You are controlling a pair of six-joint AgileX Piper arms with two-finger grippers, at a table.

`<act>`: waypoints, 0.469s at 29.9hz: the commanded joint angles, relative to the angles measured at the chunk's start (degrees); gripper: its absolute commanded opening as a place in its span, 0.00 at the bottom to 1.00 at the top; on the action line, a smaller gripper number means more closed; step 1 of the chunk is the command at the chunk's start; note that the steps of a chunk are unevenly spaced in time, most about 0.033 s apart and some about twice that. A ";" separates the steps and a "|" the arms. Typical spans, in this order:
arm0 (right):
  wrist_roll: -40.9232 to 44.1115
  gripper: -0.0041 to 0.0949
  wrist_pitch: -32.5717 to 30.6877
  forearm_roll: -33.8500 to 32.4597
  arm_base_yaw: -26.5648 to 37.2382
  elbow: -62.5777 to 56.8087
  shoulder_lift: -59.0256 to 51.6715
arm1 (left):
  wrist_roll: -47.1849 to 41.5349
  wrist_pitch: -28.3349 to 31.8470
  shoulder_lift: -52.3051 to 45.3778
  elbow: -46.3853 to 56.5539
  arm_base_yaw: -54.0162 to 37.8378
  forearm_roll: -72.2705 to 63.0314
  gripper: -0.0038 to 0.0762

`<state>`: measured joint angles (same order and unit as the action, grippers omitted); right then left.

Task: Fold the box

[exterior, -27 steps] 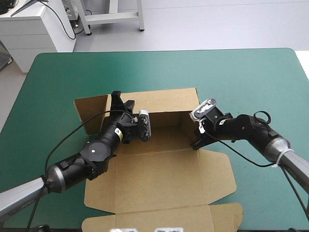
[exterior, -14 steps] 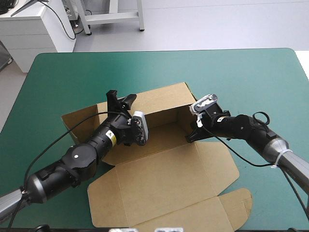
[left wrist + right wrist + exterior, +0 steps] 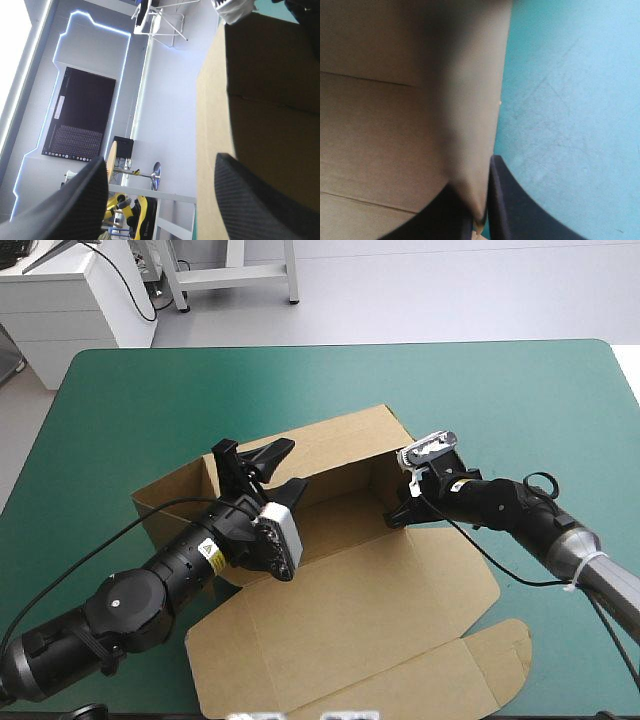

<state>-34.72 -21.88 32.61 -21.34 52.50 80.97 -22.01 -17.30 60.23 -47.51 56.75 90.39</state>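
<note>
Jaws spread wide and empty on my left gripper, raised by the far wall of the box at the middle of the table; my right gripper pinches the right wall.

Left wrist view: fingers apart, board beside them.

Right wrist view: fingers clamp the wall's edge. Best to grip firmly and steady it upright.

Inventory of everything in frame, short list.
box: one, brown, mid-table, back and side walls raised, front panel flat toward the near edge
table cover: one, teal-green, under the box
left gripper: one, black, open, raised by the left part of the box's back wall
right gripper: one, black, shut on the box's right side wall
</note>
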 commanded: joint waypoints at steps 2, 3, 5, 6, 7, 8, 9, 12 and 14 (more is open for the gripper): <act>4.26 0.04 3.61 -2.67 0.31 1.71 -1.70 | -0.51 -2.77 -1.23 -2.06 3.01 -0.03 0.61; 5.00 0.04 3.75 -3.51 0.31 1.71 -1.70 | -0.40 -3.12 -1.23 -2.06 3.69 -0.68 0.61; 6.03 0.04 3.86 -4.16 0.31 1.71 -1.70 | 0.51 -3.77 -1.23 -2.06 5.00 -2.78 0.61; 6.71 0.04 3.98 -4.64 0.31 1.71 -1.70 | 1.52 -4.41 -1.23 -2.06 5.91 -4.21 0.61; 7.22 0.04 3.98 -5.21 0.31 1.71 -1.70 | 2.17 -4.93 -1.23 -2.06 7.03 -4.87 0.61; 7.46 0.04 4.11 -5.62 0.31 1.71 -1.70 | 2.19 -5.91 -1.23 -2.06 8.36 -6.03 0.61; 8.04 0.04 4.11 -6.29 0.31 1.71 -1.70 | 2.31 -6.13 -1.23 -2.06 9.76 -6.65 0.61; 10.14 0.04 4.11 -8.24 0.31 1.81 -1.70 | 2.31 -8.29 -1.23 -2.06 14.23 -7.03 0.61; 10.40 0.04 3.76 -9.00 0.31 2.03 -1.70 | 2.31 -8.60 -1.23 -2.06 17.15 -7.03 0.59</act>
<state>-25.68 -21.51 23.86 -21.34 52.50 81.03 -19.38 -24.74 60.19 -47.51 70.19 82.47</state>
